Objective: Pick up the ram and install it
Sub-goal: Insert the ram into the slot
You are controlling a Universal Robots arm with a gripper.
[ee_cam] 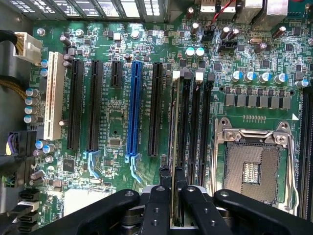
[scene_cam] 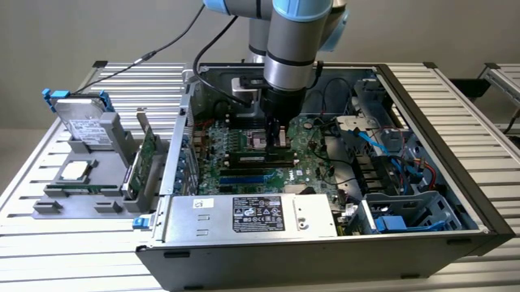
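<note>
Closest to the exterior camera is the dark front wall of the open computer case (scene_cam: 325, 258), with the silver power supply (scene_cam: 248, 216) and its black label just behind it. At the exterior view's left, a grey holder (scene_cam: 49, 204) rests on the slatted table (scene_cam: 65, 261); a silver hard drive (scene_cam: 81, 125) with blue clips stands upright in it, a square silver chip (scene_cam: 73, 171) lies flat below that, and a green expansion card (scene_cam: 145, 159) stands on edge just beside the case wall. Inside the case lies the green motherboard (scene_cam: 235, 176); the arm (scene_cam: 296, 36) reaches straight down over its middle, and the gripper (scene_cam: 276, 137) hangs low above the board. To the exterior view's right sits a drive cage (scene_cam: 414, 207) with blue parts and cables. In the wrist view the board shows a white slot (ee_cam: 54, 95), a blue slot (ee_cam: 133, 112) and black slots (ee_cam: 76, 105) beside them. The ram (ee_cam: 175, 127) is seen edge-on, upright and lined up with the memory slots, between the blue slot and the processor socket (ee_cam: 252, 169). The black fingers (ee_cam: 157, 205) press on both its faces, so the gripper (ee_cam: 173, 174) has narrow jaws clamped on the stick; whether its lower edge is seated in a slot cannot be told.
</note>
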